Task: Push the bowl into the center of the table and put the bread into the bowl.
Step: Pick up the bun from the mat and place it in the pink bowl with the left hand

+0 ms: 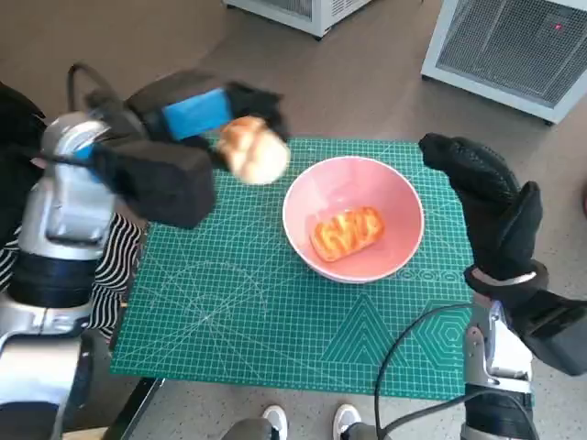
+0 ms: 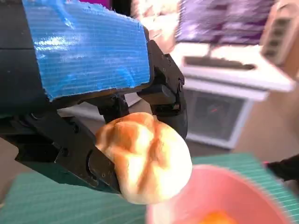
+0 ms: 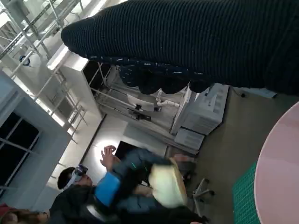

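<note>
A pink bowl [image 1: 303, 197] stands near the middle of the green cutting mat [image 1: 229, 312], with a glazed orange pastry [image 1: 347, 233] lying inside it. My left hand [image 1: 197, 115] holds a pale round bread roll [image 1: 254, 149] in the air just left of the bowl's rim. In the left wrist view the black fingers [image 2: 166, 91] clasp the roll [image 2: 147, 158] above the bowl's edge [image 2: 224, 186]. My right hand [image 1: 491, 206] hovers beside the bowl's right side, gloved fingers extended and holding nothing. The right wrist view shows the glove [image 3: 201, 42], the bowl rim [image 3: 280, 158] and the roll [image 3: 167, 184].
Two white appliances [image 1: 514, 46] stand on the floor beyond the table. A black cable [image 1: 404, 353] loops over the mat's near right corner. A person's shoes [image 1: 307, 420] show at the near edge. A seated person [image 3: 74, 179] appears in the right wrist view.
</note>
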Available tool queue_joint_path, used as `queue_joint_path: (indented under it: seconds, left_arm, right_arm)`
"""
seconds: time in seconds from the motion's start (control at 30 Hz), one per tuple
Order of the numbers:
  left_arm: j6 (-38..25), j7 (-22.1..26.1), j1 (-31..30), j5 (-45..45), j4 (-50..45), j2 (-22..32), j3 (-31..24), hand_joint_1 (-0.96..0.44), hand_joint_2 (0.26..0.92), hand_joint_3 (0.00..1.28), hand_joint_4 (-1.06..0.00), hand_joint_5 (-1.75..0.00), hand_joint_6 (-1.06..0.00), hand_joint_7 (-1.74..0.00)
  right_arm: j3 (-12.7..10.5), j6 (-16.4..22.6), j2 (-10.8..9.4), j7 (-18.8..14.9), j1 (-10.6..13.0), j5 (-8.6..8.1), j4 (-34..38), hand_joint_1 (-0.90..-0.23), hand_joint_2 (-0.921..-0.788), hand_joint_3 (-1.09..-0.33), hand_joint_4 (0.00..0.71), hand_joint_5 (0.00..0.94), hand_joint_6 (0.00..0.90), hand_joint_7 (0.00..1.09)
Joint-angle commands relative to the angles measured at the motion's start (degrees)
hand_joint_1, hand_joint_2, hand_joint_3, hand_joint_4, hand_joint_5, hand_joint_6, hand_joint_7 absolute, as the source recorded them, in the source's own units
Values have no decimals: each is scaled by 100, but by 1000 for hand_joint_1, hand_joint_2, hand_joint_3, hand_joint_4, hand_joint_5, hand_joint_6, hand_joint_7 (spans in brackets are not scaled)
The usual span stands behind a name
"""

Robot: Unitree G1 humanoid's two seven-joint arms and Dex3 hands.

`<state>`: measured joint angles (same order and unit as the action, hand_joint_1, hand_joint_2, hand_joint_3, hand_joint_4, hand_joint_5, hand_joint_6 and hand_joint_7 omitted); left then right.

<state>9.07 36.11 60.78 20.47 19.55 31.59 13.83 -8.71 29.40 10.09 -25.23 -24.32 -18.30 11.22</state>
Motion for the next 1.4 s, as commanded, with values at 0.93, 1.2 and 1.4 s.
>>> queue_joint_path:
  seconds: [0.93, 1.2, 1.4]
  left_arm:
    - [1228, -887, 1082, 1017, 3253, -1695, 1295, -95, 801, 57, -325, -32, -432, -201]
    - [1109, -1048, 1029, 1044, 3369, -1729, 1220, -124, 794, 36, -239, -1, -424, -130]
    - [1147, -1130, 967, 987, 3299, -1654, 1137, -113, 790, 26, -223, 0, -423, -103]
  right_arm:
    - [-128, -230, 124, 144, 366, 63, -428, -681, -921, -659, 175, 0, 94, 403]
    - [-163, -176, 170, 250, 333, 195, -348, -679, -921, -659, 170, 0, 92, 405]
    - [-156, -162, 177, 337, 307, 275, -348, -679, -921, -660, 169, 0, 90, 407]
